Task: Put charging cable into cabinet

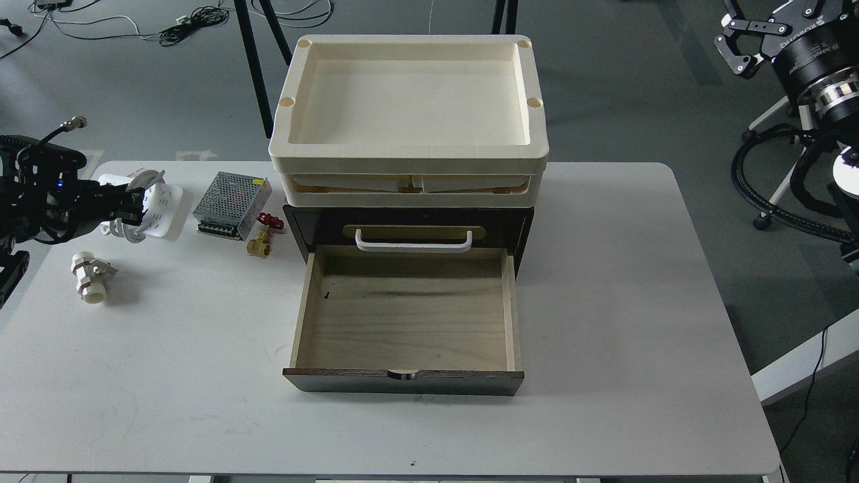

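- The table (604, 402) lies bare right of the cabinet (409, 225) and in front of its drawers (406, 322); left of the cabinet sits a cluster of small things.
- The lower drawer is pulled out, nothing inside; two cream trays (409, 100) are stacked on the cabinet.
- One charging cable (161, 211) sits far left of the cabinet, the left gripper (127, 208) clasped on it.
- Nearer the cabinet: one power-supply box (231, 204), one brass valve (263, 238), one white fitting (90, 275).
- The right gripper (738, 47), raised off the table right of the cabinet, has spread jaws.

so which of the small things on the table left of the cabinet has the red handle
The small brass valve, with a red handwheel on top, lying closest to the dark wooden cabinet. The white power strip, perforated metal box and white plastic fitting show no red.
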